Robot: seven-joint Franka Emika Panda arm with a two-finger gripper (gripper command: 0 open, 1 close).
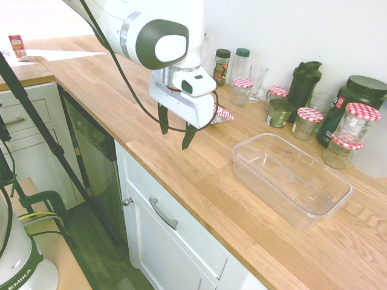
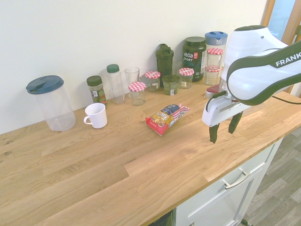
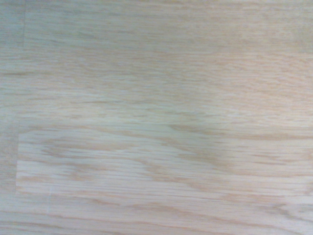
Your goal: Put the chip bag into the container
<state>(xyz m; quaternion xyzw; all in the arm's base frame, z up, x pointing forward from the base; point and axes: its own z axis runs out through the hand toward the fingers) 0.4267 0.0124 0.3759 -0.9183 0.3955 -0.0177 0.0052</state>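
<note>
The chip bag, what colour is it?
The chip bag is red with yellow-orange print and red-and-white stripes, clearest in the second exterior view.

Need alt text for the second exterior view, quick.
The chip bag lies flat on the wooden counter, untouched, with the open, empty gripper hovering to its right. A white mug and jars stand behind, along the wall.

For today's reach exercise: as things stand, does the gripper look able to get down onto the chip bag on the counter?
Probably yes. The gripper hangs open above bare wood, empty, and the chip bag lies flat on the counter with nothing on it or between them. The jars stand behind it, toward the wall.
</note>
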